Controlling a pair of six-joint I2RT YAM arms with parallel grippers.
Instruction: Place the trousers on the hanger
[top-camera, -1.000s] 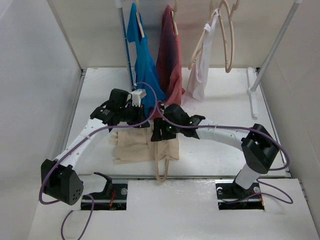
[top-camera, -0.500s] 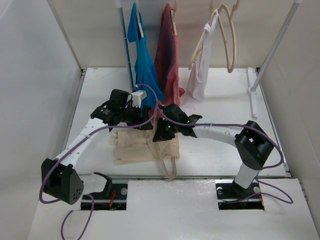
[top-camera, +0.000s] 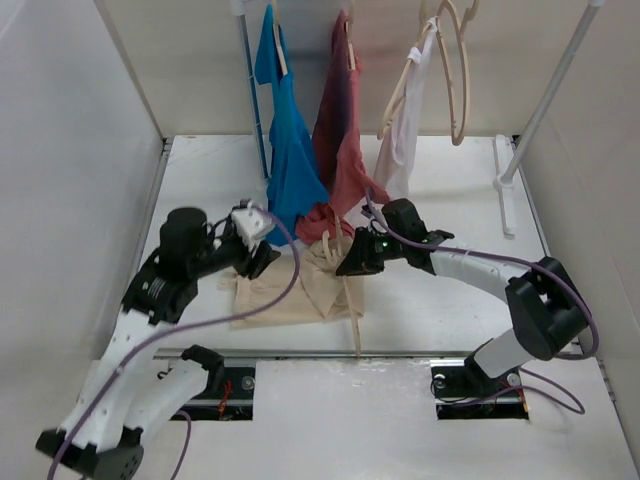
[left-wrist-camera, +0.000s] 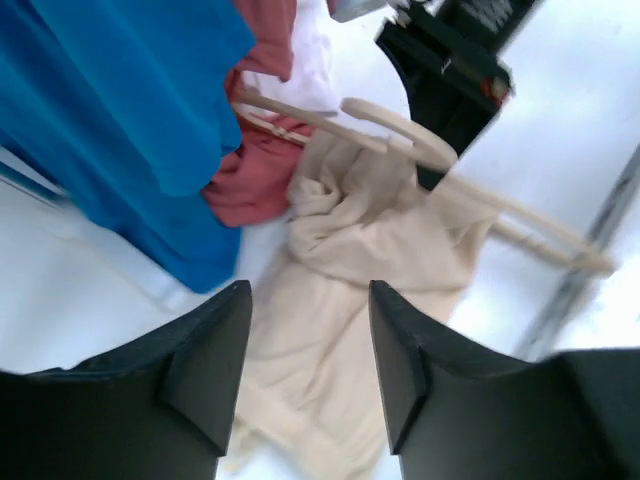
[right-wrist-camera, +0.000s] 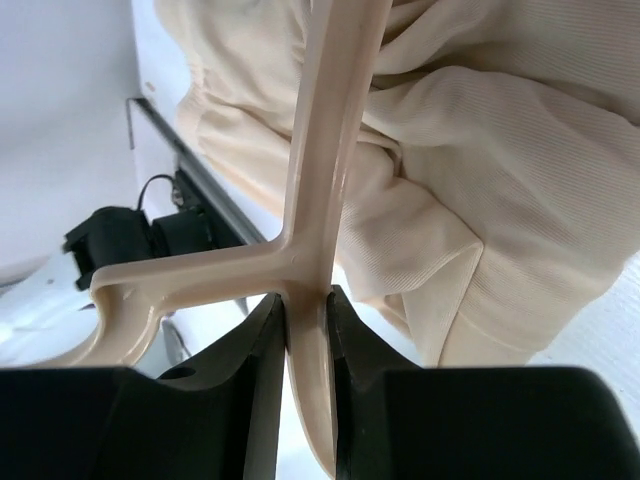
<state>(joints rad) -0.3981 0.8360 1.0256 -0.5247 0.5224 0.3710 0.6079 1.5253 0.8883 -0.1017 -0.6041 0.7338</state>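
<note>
The beige trousers (top-camera: 285, 292) lie crumpled on the white table, their upper end bunched over the pale tan hanger (top-camera: 352, 300). My right gripper (top-camera: 352, 264) is shut on the hanger's bar (right-wrist-camera: 308, 300) where two bars meet, with the trousers (right-wrist-camera: 490, 150) draped beside it. My left gripper (top-camera: 262, 256) hovers open above the left end of the cloth. Nothing sits between its fingers (left-wrist-camera: 205, 360), and the trousers (left-wrist-camera: 340, 300) lie below them. The hanger (left-wrist-camera: 400, 125) shows beyond, with the right gripper (left-wrist-camera: 450, 70) at it.
A blue T-shirt (top-camera: 290, 150), a red shirt (top-camera: 340, 130) and a small white garment (top-camera: 400, 140) hang from the rack at the back. Another tan hanger (top-camera: 458, 80) hangs there. A white rack pole (top-camera: 545, 100) slants at the right, and white walls enclose the table.
My left gripper has opened and its arm has drawn back to the left. My right gripper has shut on the hanger and carried it back and right, bunching the trousers.
</note>
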